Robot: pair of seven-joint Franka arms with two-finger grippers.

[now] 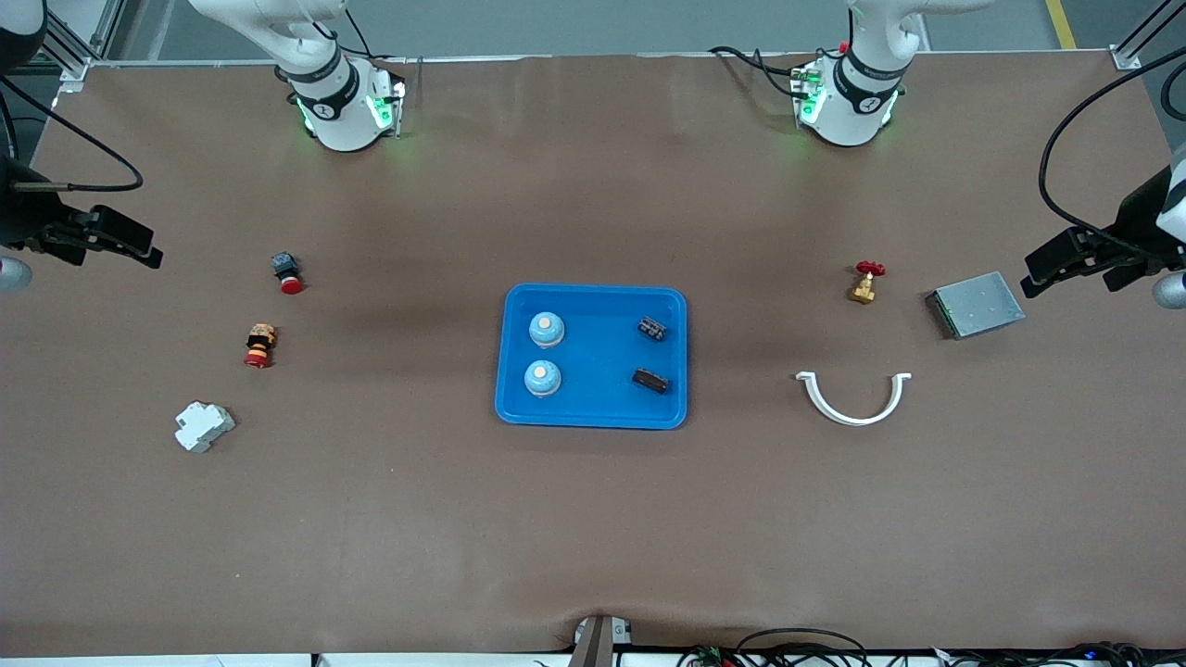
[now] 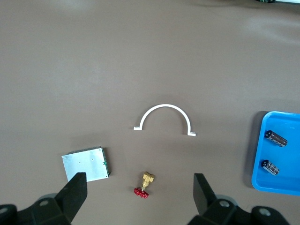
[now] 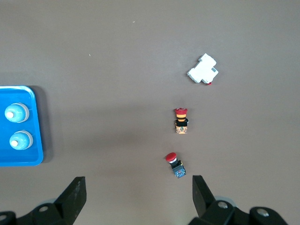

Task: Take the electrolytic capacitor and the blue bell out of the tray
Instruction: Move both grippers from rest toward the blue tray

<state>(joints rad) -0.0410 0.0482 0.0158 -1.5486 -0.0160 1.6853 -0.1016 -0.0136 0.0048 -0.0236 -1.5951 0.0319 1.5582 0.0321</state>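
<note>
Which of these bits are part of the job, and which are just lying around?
Part of the job: two blue bells, two dark capacitors, all in the blue tray.

Lying about: red-handled valve, white curved clip, metal box, two red push-buttons, white breaker.

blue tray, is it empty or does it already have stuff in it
Not empty. The blue tray holds two bells toward the right arm's end and two capacitors toward the left arm's end, all lying inside its rim.
</note>
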